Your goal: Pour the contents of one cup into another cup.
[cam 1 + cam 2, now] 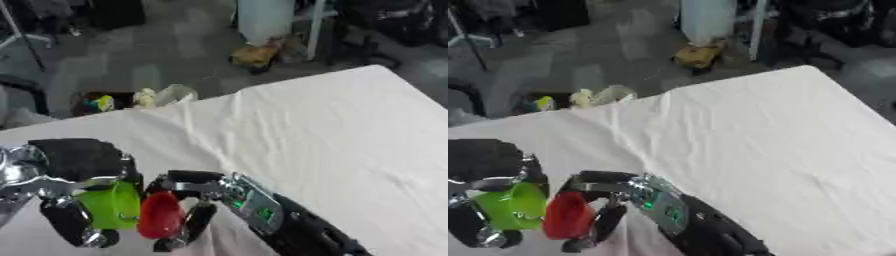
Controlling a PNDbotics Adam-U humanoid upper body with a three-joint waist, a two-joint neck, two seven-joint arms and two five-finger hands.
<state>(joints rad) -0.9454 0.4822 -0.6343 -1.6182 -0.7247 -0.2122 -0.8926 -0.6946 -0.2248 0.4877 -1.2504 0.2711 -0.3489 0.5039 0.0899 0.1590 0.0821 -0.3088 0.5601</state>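
Left hand [66,172], low at the near-left corner, curled round the green cup [112,205]: dark fingers wrapped over its top and down its left side, closed on it, no gap showing. Right hand [197,192], reaching in from the lower right on a black and silver arm, likewise closed on the red cup [161,214], thumb lying across above the rim, fingers [199,220] curving down its right side. Both cups held just above the white cloth-covered table [332,135] at its near-left edge, side by side, touching or nearly so; cannot tell which. Green cup bright, translucent-looking, tipped on its side, wider at the right end, its mouth facing the red cup. Red cup smaller, glossy, narrowing toward the bottom, tilted slightly with its top leaning toward the green one. Contents of either cup not visible. Cloth rumpled, with creases running diagonally away from the hands toward the far corner. Beyond the far table edge, a grey floor, with a box of small coloured items [98,102] to the far left.
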